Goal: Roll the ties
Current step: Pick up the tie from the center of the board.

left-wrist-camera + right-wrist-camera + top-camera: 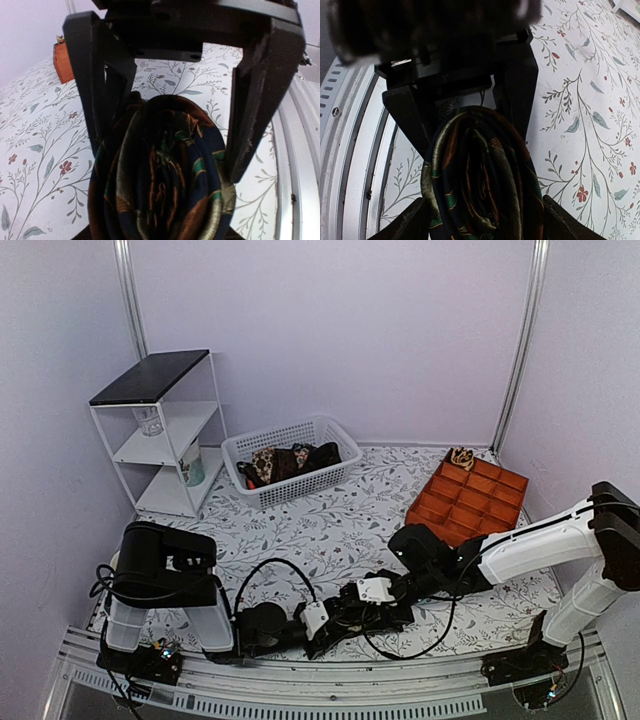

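A rolled tie (162,180), dark navy with green, rust and gold stripes, sits between the fingers of both grippers. My left gripper (167,162) is shut on the roll, with one finger pressing on each side. My right gripper (470,142) is closing on the same roll (480,185) from the opposite end. In the top view the two grippers (330,632) (340,617) meet nose to nose near the table's front edge and hide the roll. More ties (290,460) lie in the white basket (245,445).
An orange compartment tray (480,502) stands at the right with one rolled tie (461,457) in its far corner. A white shelf unit (160,430) stands at the back left. The metal table rail (330,680) runs just in front of the grippers.
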`<move>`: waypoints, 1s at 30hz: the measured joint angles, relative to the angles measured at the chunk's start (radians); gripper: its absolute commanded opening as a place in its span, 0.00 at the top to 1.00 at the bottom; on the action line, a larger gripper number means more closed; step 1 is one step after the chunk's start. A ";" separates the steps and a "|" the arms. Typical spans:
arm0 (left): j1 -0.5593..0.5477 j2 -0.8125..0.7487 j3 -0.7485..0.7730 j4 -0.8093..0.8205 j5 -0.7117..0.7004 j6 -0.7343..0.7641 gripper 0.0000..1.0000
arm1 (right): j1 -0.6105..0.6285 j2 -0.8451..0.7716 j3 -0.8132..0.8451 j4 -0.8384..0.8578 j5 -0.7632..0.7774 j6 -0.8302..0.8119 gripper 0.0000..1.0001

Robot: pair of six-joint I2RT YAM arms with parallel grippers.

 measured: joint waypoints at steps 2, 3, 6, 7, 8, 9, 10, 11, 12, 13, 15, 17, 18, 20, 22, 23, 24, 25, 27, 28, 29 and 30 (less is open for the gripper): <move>0.000 0.001 -0.001 0.002 -0.010 -0.005 0.54 | -0.004 0.012 0.000 0.002 0.003 0.000 0.30; 0.000 0.003 -0.001 0.004 -0.014 -0.010 0.55 | -0.005 0.017 0.000 0.005 0.005 0.001 0.30; -0.001 0.006 -0.001 0.009 -0.026 -0.019 0.55 | -0.009 0.024 0.002 0.019 0.007 0.001 0.22; -0.001 0.007 -0.001 0.010 -0.030 -0.022 0.55 | -0.011 0.024 0.002 0.023 0.007 0.003 0.19; -0.001 0.007 0.000 0.010 -0.033 -0.025 0.55 | -0.012 0.025 0.002 0.026 0.006 0.003 0.17; -0.001 0.007 0.000 0.010 -0.035 -0.026 0.55 | -0.013 0.025 0.002 0.031 0.003 0.006 0.16; -0.001 0.007 0.000 0.010 -0.037 -0.028 0.55 | -0.013 0.026 0.002 0.034 0.000 0.006 0.14; -0.001 0.007 0.000 0.010 -0.038 -0.029 0.55 | -0.014 0.025 0.002 0.037 -0.003 0.007 0.13; -0.002 0.007 0.000 0.009 -0.039 -0.030 0.55 | -0.014 0.026 0.002 0.037 -0.007 0.007 0.12; -0.002 0.007 0.000 0.009 -0.040 -0.031 0.55 | -0.014 0.025 0.002 0.036 -0.013 0.006 0.12; -0.002 0.007 0.000 0.009 -0.040 -0.033 0.55 | -0.014 0.025 0.002 0.033 -0.024 0.000 0.12; -0.002 0.007 0.000 0.009 -0.040 -0.034 0.55 | -0.014 0.025 0.002 0.031 -0.027 -0.005 0.12; -0.002 0.007 0.000 0.009 -0.040 -0.035 0.55 | -0.014 0.025 0.002 0.030 -0.027 -0.009 0.12; -0.002 0.007 0.000 0.009 -0.040 -0.036 0.56 | -0.014 0.025 0.002 0.030 -0.026 -0.015 0.16; -0.002 0.007 0.000 0.009 -0.040 -0.036 0.55 | -0.014 0.025 0.002 0.031 -0.019 -0.019 0.20; -0.002 0.007 0.000 0.009 -0.040 -0.037 0.55 | -0.014 0.025 0.002 0.031 -0.016 -0.020 0.22; -0.002 0.007 0.000 0.009 -0.040 -0.037 0.55 | -0.014 0.025 0.002 0.033 -0.011 -0.020 0.25; -0.002 0.007 0.000 0.009 -0.040 -0.037 0.54 | -0.014 0.026 0.002 0.037 -0.005 -0.020 0.27; -0.002 0.007 0.000 0.009 -0.043 -0.037 0.50 | -0.014 0.028 0.002 0.045 0.009 -0.018 0.29; -0.002 0.007 0.000 0.008 -0.044 -0.039 0.44 | -0.014 0.032 0.002 0.048 0.014 -0.018 0.35; -0.002 0.007 -0.003 0.008 -0.052 -0.053 0.43 | -0.014 0.048 0.002 0.056 0.032 -0.015 0.35; -0.002 0.007 -0.005 0.010 -0.055 -0.058 0.43 | -0.014 0.054 0.002 0.059 0.035 -0.013 0.35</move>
